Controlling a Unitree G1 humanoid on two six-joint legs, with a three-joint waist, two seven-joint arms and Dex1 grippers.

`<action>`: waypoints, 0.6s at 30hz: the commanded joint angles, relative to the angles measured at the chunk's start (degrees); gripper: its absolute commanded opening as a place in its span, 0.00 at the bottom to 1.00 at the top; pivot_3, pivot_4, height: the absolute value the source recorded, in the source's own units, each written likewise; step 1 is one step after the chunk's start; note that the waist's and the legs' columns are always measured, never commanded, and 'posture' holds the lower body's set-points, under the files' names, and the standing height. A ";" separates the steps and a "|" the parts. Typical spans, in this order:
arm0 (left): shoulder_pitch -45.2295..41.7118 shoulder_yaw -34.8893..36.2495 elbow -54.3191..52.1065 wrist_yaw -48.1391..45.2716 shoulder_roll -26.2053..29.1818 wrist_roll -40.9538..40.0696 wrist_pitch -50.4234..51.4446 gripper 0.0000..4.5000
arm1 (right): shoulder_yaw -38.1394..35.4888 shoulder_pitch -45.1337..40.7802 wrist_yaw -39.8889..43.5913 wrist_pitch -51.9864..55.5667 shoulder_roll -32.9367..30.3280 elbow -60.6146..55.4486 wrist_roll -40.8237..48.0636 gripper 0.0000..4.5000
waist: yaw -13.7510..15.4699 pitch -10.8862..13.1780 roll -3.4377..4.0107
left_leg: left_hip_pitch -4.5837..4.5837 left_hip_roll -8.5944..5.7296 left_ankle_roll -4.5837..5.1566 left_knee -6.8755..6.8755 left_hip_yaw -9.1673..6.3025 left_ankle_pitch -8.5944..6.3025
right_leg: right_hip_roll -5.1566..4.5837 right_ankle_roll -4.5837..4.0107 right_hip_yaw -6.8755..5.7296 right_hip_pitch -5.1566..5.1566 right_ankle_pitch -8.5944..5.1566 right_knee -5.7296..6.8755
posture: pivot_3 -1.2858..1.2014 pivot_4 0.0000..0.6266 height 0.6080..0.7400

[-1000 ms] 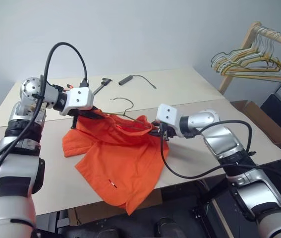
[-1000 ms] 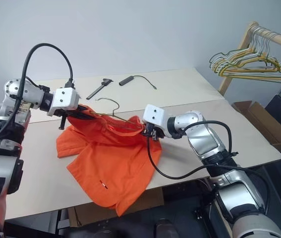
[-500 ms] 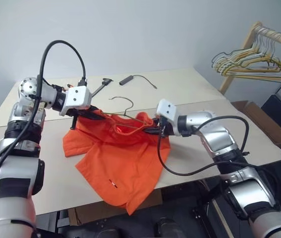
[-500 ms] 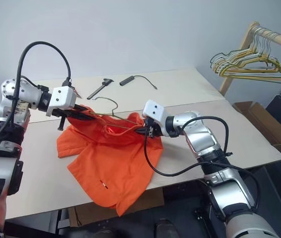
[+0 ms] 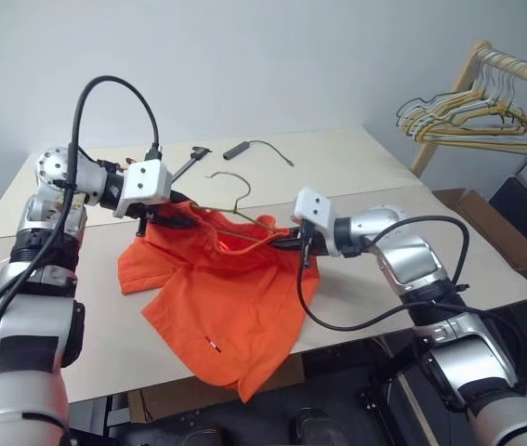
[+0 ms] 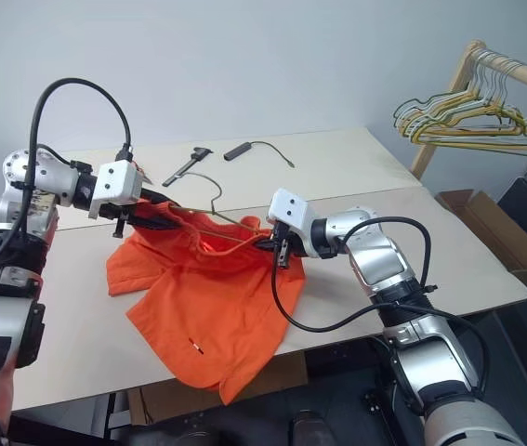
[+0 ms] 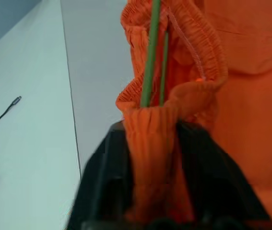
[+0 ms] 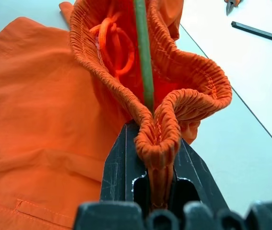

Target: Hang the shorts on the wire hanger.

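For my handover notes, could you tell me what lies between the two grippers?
Between the left gripper and right gripper stretches the shorts' waistband with the wire hanger threaded through it, seen in both eye views.

There is one pair of shorts [image 5: 221, 288], one wire hanger [image 5: 229, 206] and one bench [image 5: 356, 167]. The robot has two grippers, a left gripper [image 5: 172, 212] and a right gripper [image 5: 282, 242]. Far back on the bench lie one black tool [image 5: 189, 161] and one black stick with a thin cord [image 5: 244, 147]. One bunch of hangers [image 5: 472, 119] hangs on one wooden rack [image 5: 472, 65]; too many to count. Two cardboard boxes sit on the floor
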 commanded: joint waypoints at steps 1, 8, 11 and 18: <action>-1.94 1.80 1.60 1.91 0.49 -0.19 0.40 0.65 | -3.20 0.11 -0.61 1.07 -1.14 -3.05 1.81 0.01 | -0.01 0.00 0.00 | 0.00 0.00 0.00 0.00 0.00 0.00 | 0.00 0.00 0.00 0.00 0.00 0.00 | 0.50 0.00 1.00; -2.67 3.28 3.94 5.67 4.43 1.19 -0.41 1.00 | -6.94 3.39 -2.72 6.82 -4.12 -7.30 3.36 0.01 | -0.03 0.00 0.00 | -0.02 0.00 0.00 0.00 0.00 0.00 | 0.00 0.00 -0.01 -0.01 0.00 -0.01 | 0.50 0.00 1.00; -2.48 7.08 3.97 9.24 4.70 -1.79 0.47 1.00 | -9.37 5.50 -6.33 11.83 -6.05 -11.88 3.43 0.01 | -0.03 0.00 0.00 | -0.01 0.01 0.00 0.00 0.00 0.00 | -0.01 0.00 -0.01 -0.01 0.00 0.00 | 0.49 0.00 1.00; 2.16 13.13 -4.00 9.27 0.84 -10.72 5.67 1.00 | -17.31 6.62 -17.92 33.38 -6.06 -24.07 5.52 0.01 | 0.03 0.00 0.00 | -0.02 0.02 -0.01 0.01 0.00 0.00 | -0.03 0.00 -0.03 0.00 0.00 0.02 | 0.48 0.00 1.00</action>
